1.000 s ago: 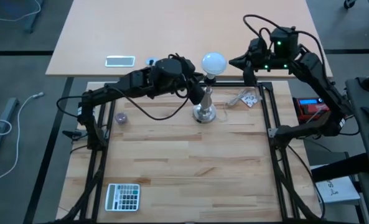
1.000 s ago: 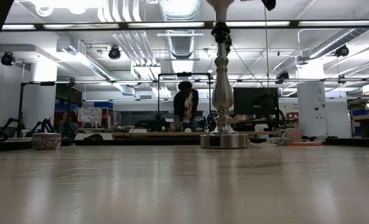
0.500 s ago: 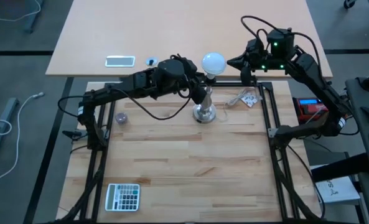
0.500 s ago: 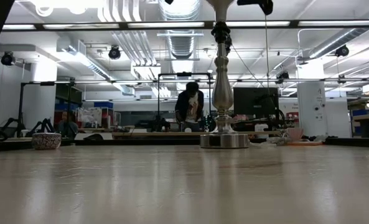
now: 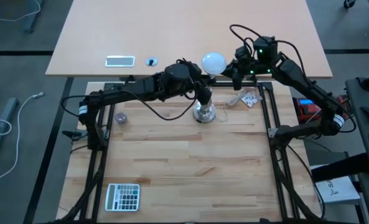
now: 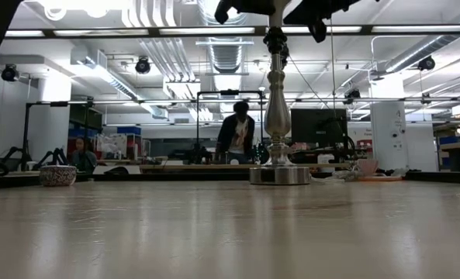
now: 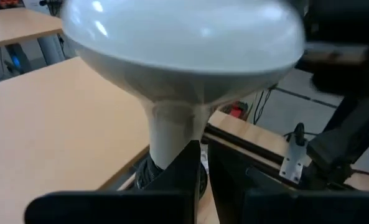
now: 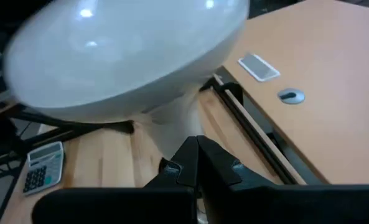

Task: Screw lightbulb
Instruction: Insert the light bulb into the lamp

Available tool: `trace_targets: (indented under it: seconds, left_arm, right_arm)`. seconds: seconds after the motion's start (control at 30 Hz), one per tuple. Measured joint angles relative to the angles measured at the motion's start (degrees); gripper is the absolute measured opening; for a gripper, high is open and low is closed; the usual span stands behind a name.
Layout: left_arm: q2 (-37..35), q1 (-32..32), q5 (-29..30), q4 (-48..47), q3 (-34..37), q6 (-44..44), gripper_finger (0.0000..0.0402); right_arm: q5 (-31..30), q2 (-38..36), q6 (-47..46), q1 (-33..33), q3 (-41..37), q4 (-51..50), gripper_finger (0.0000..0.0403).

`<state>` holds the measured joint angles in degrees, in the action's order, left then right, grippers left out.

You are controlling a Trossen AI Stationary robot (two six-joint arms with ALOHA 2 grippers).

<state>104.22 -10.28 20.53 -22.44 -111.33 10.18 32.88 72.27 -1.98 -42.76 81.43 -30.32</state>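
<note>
Two arms crowd the far middle of my table (image 5: pixel 184 168), with open board nearer and a calculator (image 5: pixel 122 196) near-left. My left gripper (image 5: pixel 201 85) sits nearly shut at the neck of the lightbulb (image 5: pixel 213 63) atop the silver stand (image 5: pixel 204 112). My right gripper (image 5: pixel 234 67), closed and empty, points at the bulb's right. People stand in the room behind.

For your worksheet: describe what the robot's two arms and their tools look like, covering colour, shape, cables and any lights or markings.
Both arms are black, jointed and tubular. The left arm carries a loose black cable and a pale band near its base. The right arm has looping black cables and small green lights at its wrist. The left tool and right tool each end in two flat dark fingers.
</note>
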Motion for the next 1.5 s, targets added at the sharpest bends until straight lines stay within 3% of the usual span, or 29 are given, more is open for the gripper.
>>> trace_targets:
  seconds: [0.17,0.4,1.1,1.5]
  left_arm:
    - [-0.3,0.0,2.2,0.0,-0.4,-0.1,0.0022]
    - [-0.2,-0.5,2.6,-0.4,-0.3,-0.4,0.0021]
    - [-0.2,-1.9,5.4,0.0,-0.3,-0.2,0.002]
    - [-0.3,-2.6,5.0,-1.8,-0.3,-0.1,0.002]
  right_arm:
    - [-3.9,0.2,-0.1,0.0,0.2,1.9,0.0]
    - [0.0,0.1,-1.2,0.6,0.9,3.6,0.0]
    - [3.4,-0.5,-1.9,2.8,1.0,0.3,0.0]
    - [0.7,-1.6,-1.2,2.7,1.0,-1.9,0.0]
